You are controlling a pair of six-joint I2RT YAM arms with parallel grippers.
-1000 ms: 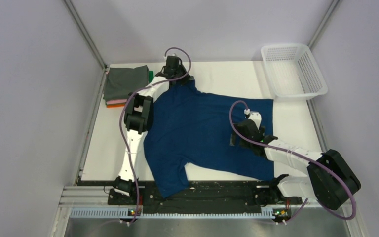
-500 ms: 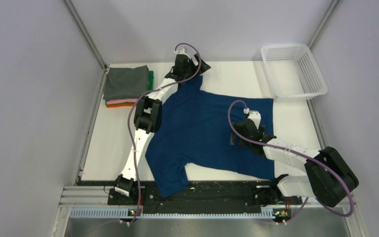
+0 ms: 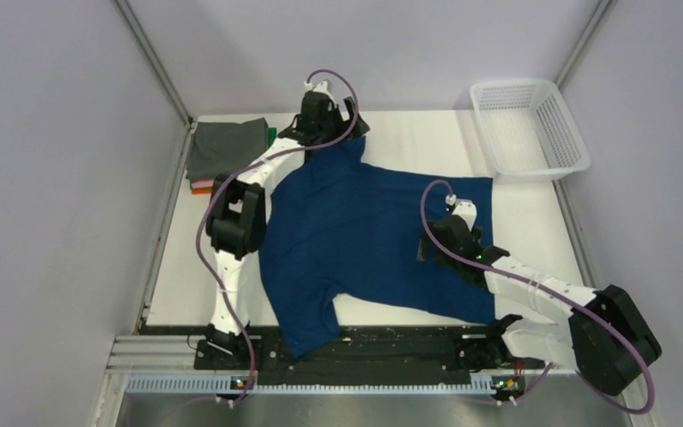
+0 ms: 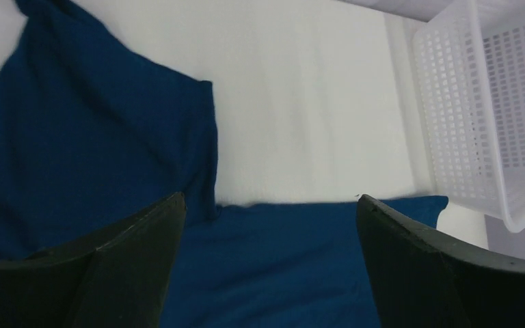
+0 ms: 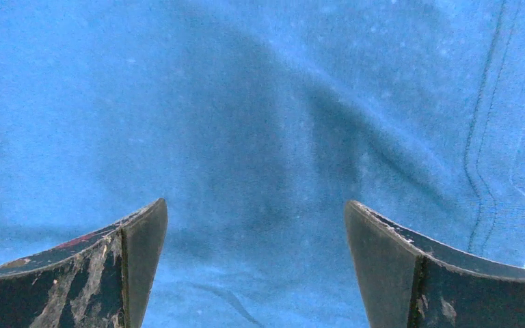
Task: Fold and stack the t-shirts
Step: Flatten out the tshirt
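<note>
White table (image 3: 400,133) bears navy t-shirt (image 3: 356,222); right end effector (image 5: 253,202) directly above.

Lab — white table (image 3: 409,133), grey partition walls (image 3: 53,178)

Plain navy t-shirt (image 3: 365,231). Grey shirt (image 3: 225,147) atop pink and orange shirts (image 3: 203,187), green shirt (image 3: 272,137) peeking behind. White grid-mesh basket (image 3: 558,132). White table (image 3: 409,138).

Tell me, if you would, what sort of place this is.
Probably a robotics lab test cell, not a home: a white table boxed in by plain grey panels, a left arm and right arm bolted at its near edge, and a navy t-shirt spread on it.
</note>
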